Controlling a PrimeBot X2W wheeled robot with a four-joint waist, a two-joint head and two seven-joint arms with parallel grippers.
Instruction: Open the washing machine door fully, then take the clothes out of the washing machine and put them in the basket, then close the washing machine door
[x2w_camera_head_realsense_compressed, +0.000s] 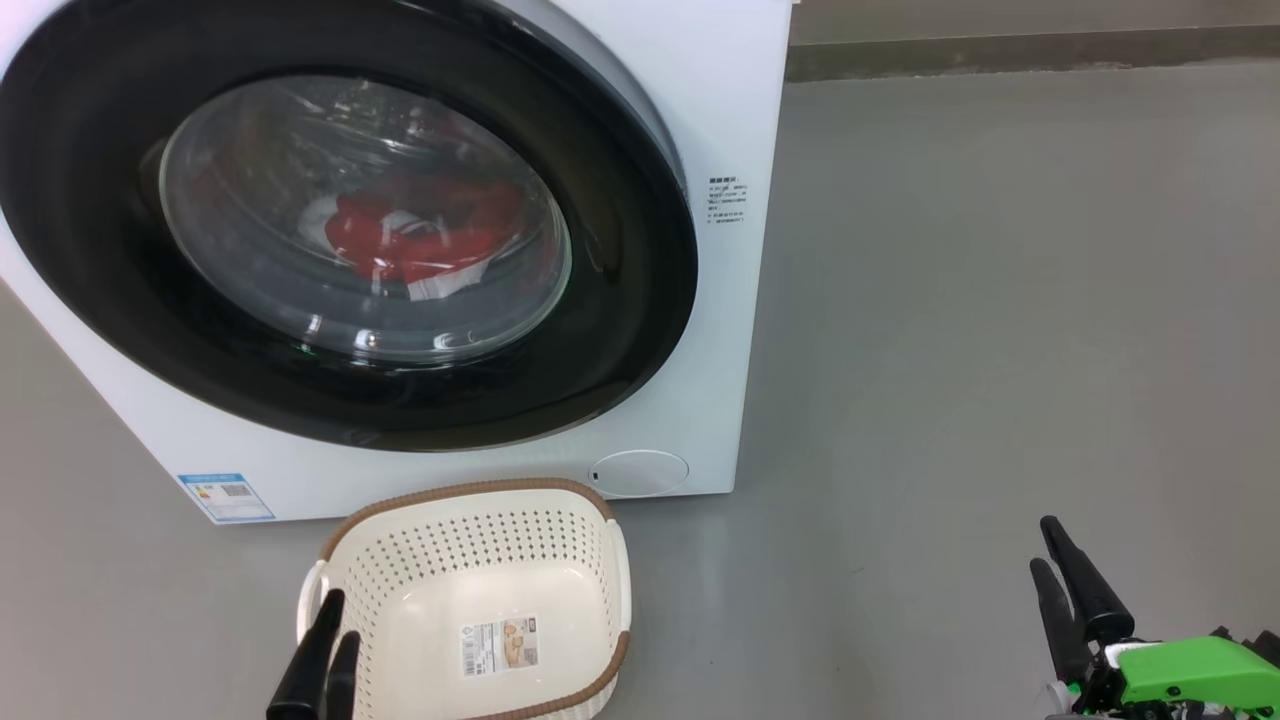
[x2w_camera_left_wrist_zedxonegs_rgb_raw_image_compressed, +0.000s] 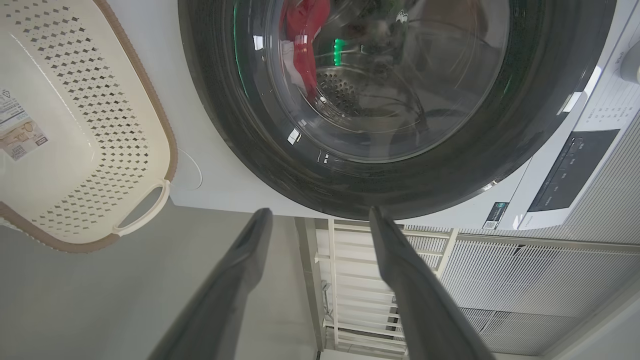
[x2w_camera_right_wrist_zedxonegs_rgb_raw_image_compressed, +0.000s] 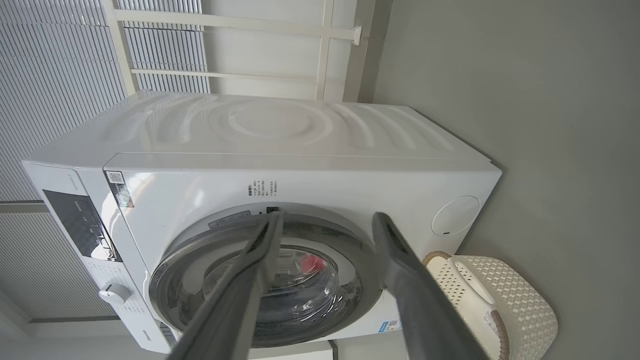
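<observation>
Two long dark fingers of the left gripper (x2w_camera_left_wrist_zedxonegs_rgb_raw_image_compressed: 319, 212) rise closest to the lens in the left wrist view. They are spread well apart with nothing between them, so this claw stands open and holds nothing. Likewise the right gripper (x2w_camera_right_wrist_zedxonegs_rgb_raw_image_compressed: 327, 216) shows its two fingers parted in the right wrist view with nothing clamped, so it too is open. From the head view the left gripper sits at the lower left, just beside the near left corner of the basket (x2w_camera_head_realsense_compressed: 470, 490). The right gripper sits at the lower right over the grey floor (x2w_camera_head_realsense_compressed: 1000, 350), well apart from everything else. That basket, cream-white with perforated sides and a brown woven-look rim, stands upright on the floor just in front of the washing machine (x2w_camera_head_realsense_compressed: 720, 120). Its pale bottom lies open to view and bears a barcode sticker (x2w_camera_head_realsense_compressed: 499, 645). Above it the door (x2w_camera_head_realsense_compressed: 640, 300), a wide glossy black ring around a bulging clear window, lies shut against the white front. Through the glass the clothes (x2w_camera_head_realsense_compressed: 420, 240), a red bundle with white trim, rest low inside the perforated steel drum (x2w_camera_left_wrist_zedxonegs_rgb_raw_image_compressed: 340, 90). A blue label (x2w_camera_head_realsense_compressed: 225, 497) and a round white cap (x2w_camera_head_realsense_compressed: 640, 472) sit near the front's bottom edge, on either side of the basket's far rim.
</observation>
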